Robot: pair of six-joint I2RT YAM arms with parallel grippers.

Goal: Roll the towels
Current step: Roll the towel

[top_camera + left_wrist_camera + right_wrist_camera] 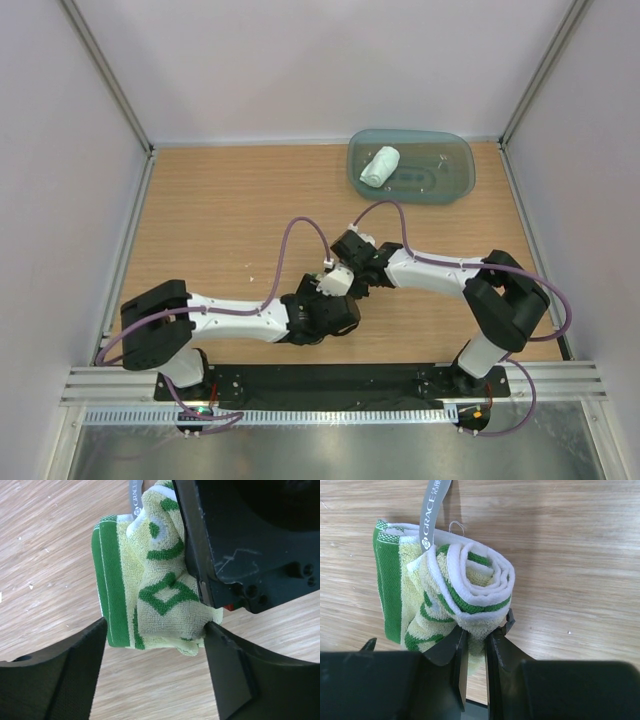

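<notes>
Right, start with the light wood-grain counter (220,220), which fills the overhead view between pale walls. Your two white-and-black arms reach inward and meet just past its middle: the left arm (230,318) comes in from 7 o'clock, the right arm (440,272) from 4 o'clock.

At 1 o'clock on the counter, against the back wall, lies the translucent teal oval plastic tray (450,160). The plain mint-white towel (379,166) lies in its 9 o'clock half, rolled into a short cylinder.

Your left claw (155,675) is spread wide. In its wrist view its two dark fingers sit at 7 and 5 o'clock, flanking the near end of the pale yellow terry towel with green line drawings and green edging (150,580). The fingertips sit right at the cloth's sides, and you cannot tell whether they press it. The black body of the other claw covers the cloth from 1 o'clock.

Your right claw (476,645) is pinching that yellow towel. Its fingers are drawn close together on the 6 o'clock edge of the cloth, where a fold of terry is squeezed between them.

The yellow towel sits between the two claws near the counter's middle. In the right wrist view it is partly rolled: a white-backed coil with a green rim sits toward 3 o'clock, and a flat green-banded edge lies at 9 o'clock on the wood.

A narrow grey fabric label (432,510) printed GRACE runs off the towel toward 12 o'clock.
</notes>
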